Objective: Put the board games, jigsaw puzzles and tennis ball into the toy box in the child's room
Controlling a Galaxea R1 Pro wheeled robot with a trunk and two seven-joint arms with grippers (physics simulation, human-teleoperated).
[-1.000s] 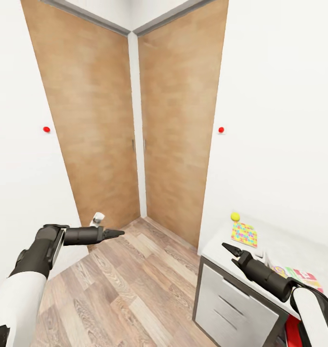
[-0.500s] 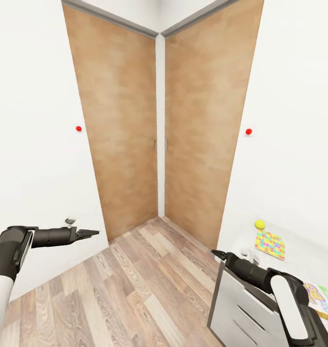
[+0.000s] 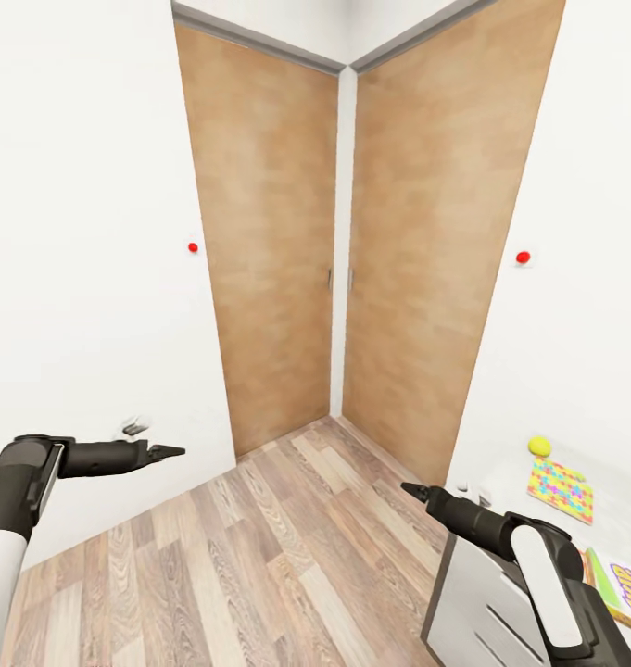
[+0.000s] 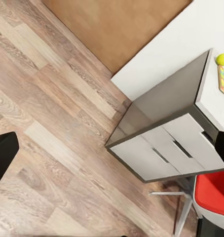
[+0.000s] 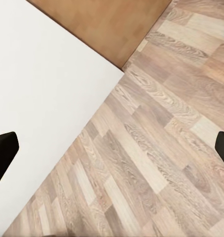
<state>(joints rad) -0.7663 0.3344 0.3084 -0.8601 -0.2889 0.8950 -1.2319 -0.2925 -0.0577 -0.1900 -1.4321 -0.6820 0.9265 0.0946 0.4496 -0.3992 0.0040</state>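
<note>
Two empty grippers, left [image 3: 171,451] and right [image 3: 410,488], hang with fingers wide over wood-plank floor, apparently in transit, while the yellow tennis ball [image 3: 538,446] and bright puzzle-piece box [image 3: 561,488] rest side by side on the pale-topped bench [image 3: 500,482] at right.

text: large yellow-orange letters, partly readable as "SKIP" | on: green-and-white board game [image 3: 624,585] at the table's [image 3: 500,477] near edge | other text: none legible

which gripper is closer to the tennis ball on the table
Right. The right gripper hovers off the table's end near the tennis ball; the left gripper is across the floor.
</note>
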